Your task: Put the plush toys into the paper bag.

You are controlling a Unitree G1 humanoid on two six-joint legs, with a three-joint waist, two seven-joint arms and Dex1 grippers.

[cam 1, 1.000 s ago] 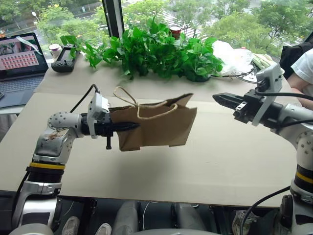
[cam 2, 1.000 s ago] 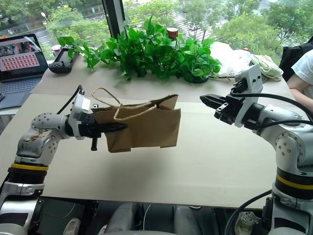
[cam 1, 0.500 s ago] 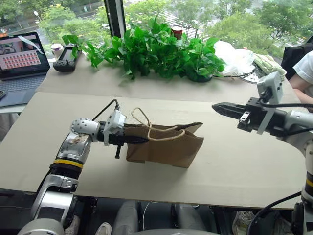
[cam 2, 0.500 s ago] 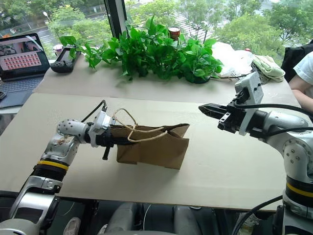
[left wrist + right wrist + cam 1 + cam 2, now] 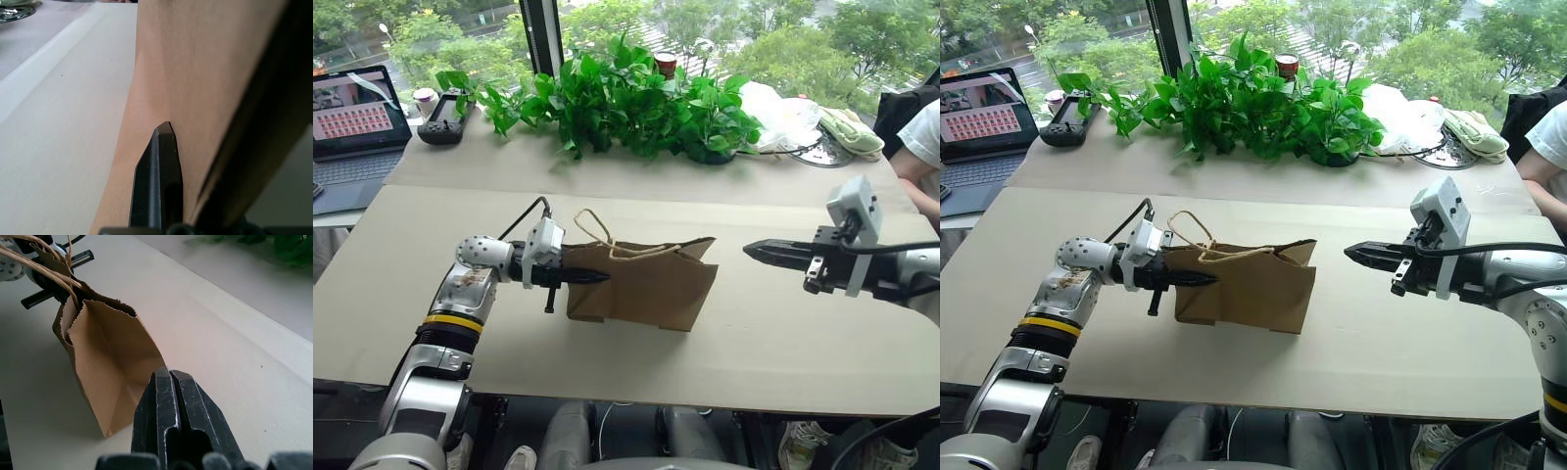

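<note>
Pale beige counter (image 5: 773, 333) beneath a window, trees outside. Stood upright on it near the middle: the paper bag (image 5: 646, 286), brown kraft, mouth up and partly open with a serrated rim. Long axis ran across the counter from the robot's left to its right, broad face toward the camera, narrow gusseted end (image 5: 115, 367) toward the right arm. Thin tan cord handles (image 5: 602, 235) looped above the rim at the left end, drooping over the mouth. Base resting on the counter.

Left tool (image 5: 597, 278) pinched tight on the bag's left upper edge, black fingers lying roughly level and pointing rightward along the bag's length; in the left wrist view, one finger (image 5: 159, 181) pressed flat against the brown paper wall. Left arm bent up from the near counter edge.

Right tool (image 5: 754, 251) well apart from the bag on its right, in the air above the counter, fingers closed together on nothing, tips aimed leftward at the bag's narrow end.

Farther back along the window: leafy green potted plants (image 5: 626, 98), a white plastic bag (image 5: 778, 113), a folded pale green cloth (image 5: 852, 132), a black handheld controller (image 5: 440, 103), a laptop (image 5: 352, 113) with a lit screen at far left. A person's white sleeve (image 5: 922, 137) at the right edge.
</note>
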